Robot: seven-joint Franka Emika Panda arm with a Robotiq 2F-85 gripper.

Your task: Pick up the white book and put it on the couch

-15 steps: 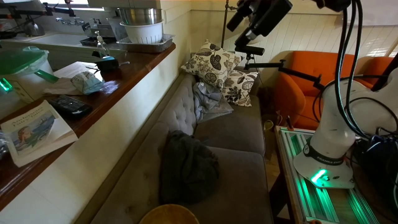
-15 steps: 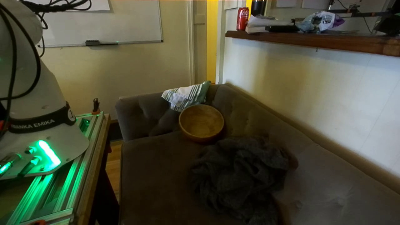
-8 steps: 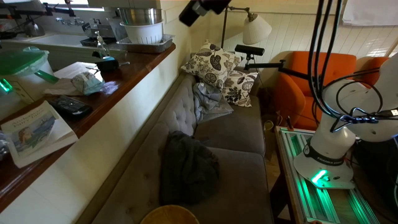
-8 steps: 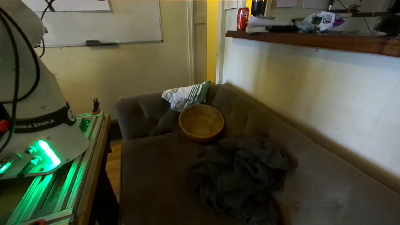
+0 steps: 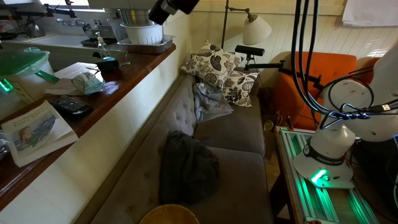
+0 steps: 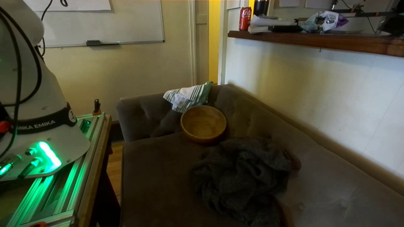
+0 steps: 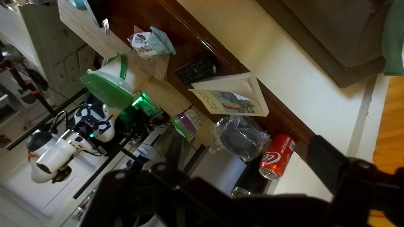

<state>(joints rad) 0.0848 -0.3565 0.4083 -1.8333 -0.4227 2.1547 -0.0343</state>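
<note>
The white book with an illustrated cover lies on the brown wooden ledge, its cover slightly lifted. It shows edge-on in an exterior view and above the jaws in the wrist view. The grey-brown couch stands below the ledge; it also shows in an exterior view and at the upper right of the wrist view. My gripper is open with nothing held, and apart from the book. In an exterior view only a black part of the hand shows at the top edge.
A red can and a plastic-wrapped dark item sit beside the book. A black remote lies at its other side. On the couch are a wooden bowl, a dark blanket and patterned pillows.
The arm's hand has moved left along the top of an exterior view toward the ledge side, uncovering the lamp. The cables have shifted left too. The book and couch have not moved.
</note>
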